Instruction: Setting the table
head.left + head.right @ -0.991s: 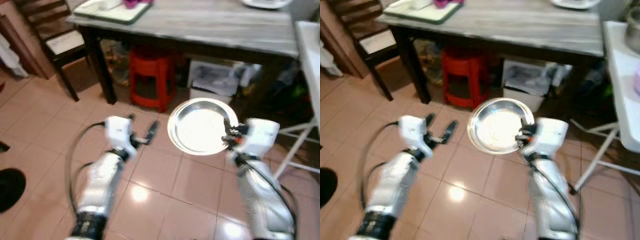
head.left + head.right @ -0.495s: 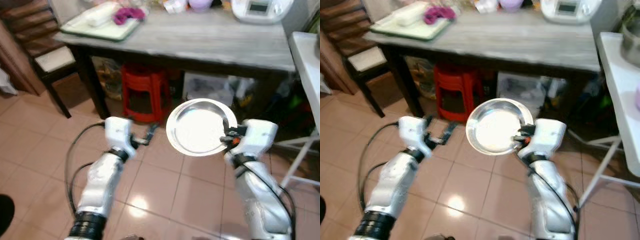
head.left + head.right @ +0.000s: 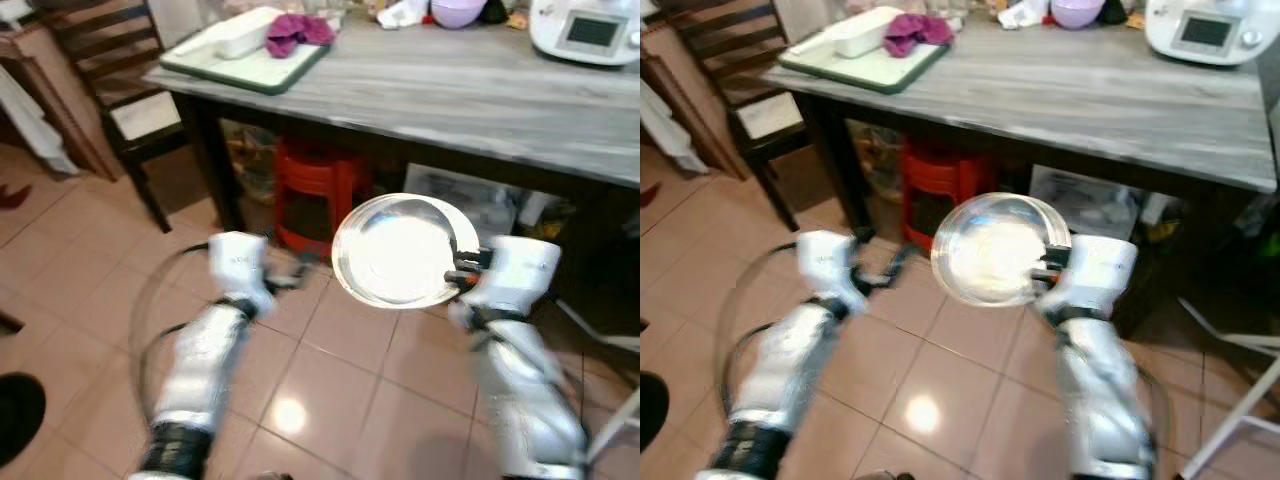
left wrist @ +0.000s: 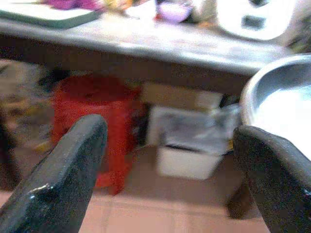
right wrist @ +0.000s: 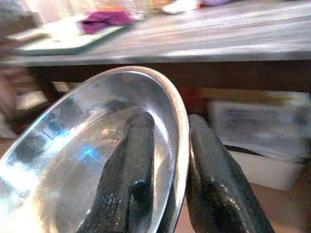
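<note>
The shiny metal plate hung in the air in front of the grey wooden table, above the tiled floor, its rim pinched between the two black fingers of the right gripper, one finger inside the dish and one behind it. The left gripper was held out just beside the plate with its fingers spread wide and nothing between them. On the table sat a tray with a purple cloth, a white appliance at the far corner, a red stool tucked underneath and a dark chair to the left.
</note>
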### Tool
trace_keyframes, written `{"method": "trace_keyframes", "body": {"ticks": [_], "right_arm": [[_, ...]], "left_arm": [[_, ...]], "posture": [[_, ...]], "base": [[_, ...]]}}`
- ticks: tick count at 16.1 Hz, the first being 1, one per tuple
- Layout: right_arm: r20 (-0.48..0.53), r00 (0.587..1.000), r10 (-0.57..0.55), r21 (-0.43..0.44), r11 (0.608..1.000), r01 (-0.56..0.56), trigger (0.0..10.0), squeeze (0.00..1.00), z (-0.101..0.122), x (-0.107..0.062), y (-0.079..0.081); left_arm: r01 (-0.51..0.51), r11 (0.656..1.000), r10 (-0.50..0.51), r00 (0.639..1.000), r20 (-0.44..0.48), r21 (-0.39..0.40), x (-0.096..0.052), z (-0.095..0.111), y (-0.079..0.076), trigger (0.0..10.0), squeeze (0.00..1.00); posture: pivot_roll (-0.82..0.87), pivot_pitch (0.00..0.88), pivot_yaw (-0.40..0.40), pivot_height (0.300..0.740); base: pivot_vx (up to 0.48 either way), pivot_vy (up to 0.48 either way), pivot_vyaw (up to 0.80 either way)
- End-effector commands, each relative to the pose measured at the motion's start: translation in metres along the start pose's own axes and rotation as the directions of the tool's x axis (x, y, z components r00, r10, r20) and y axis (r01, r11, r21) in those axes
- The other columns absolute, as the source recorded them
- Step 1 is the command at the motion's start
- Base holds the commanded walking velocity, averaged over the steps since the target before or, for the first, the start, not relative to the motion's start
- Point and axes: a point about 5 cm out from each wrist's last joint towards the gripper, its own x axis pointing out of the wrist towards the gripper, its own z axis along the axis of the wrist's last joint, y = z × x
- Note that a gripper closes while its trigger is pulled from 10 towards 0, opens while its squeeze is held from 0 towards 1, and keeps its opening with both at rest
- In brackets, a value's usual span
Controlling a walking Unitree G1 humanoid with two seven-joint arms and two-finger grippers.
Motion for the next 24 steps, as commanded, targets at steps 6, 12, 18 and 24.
{"method": "trace_keyframes", "body": {"ticks": [6,12,18,24], "right_arm": [[0.027,0.999,-0.034,-0.016,0.999,0.034,10.0,0.00,0.0051,-0.0021,-0.0095],[0.020,0.999,-0.043,0.012,0.999,0.043,10.0,0.00,0.0040,-0.0007,-0.0101],[0.019,0.999,-0.044,0.018,0.999,0.044,10.0,0.00,0.0037,0.0005,-0.0102],[0.029,0.998,-0.058,0.023,0.998,0.057,10.0,0.00,0.0047,-0.0007,-0.0111]], "left_arm": [[0.044,0.999,-0.044,0.999,0.007,-0.002,0.0051,0.0019,-0.0104,10.0,0.00],[0.049,0.999,-0.049,0.999,0.005,0.000,0.0057,0.0019,-0.0106,10.0,0.00],[0.050,0.999,-0.050,0.999,0.004,-0.002,0.0058,0.0016,-0.0109,10.0,0.00],[0.056,0.998,-0.056,0.998,0.003,-0.004,0.0060,0.0015,-0.0116,10.0,0.00]], "posture": [[-0.12,0.141,0.057,0.740],[-0.12,0.134,0.060,0.740],[-0.11,0.130,0.060,0.740],[-0.12,0.134,0.068,0.740]], "base": [[0.408,0.000,0.64],[0.409,0.000,-0.40],[0.409,0.000,-0.31],[0.405,0.000,-0.42]]}}
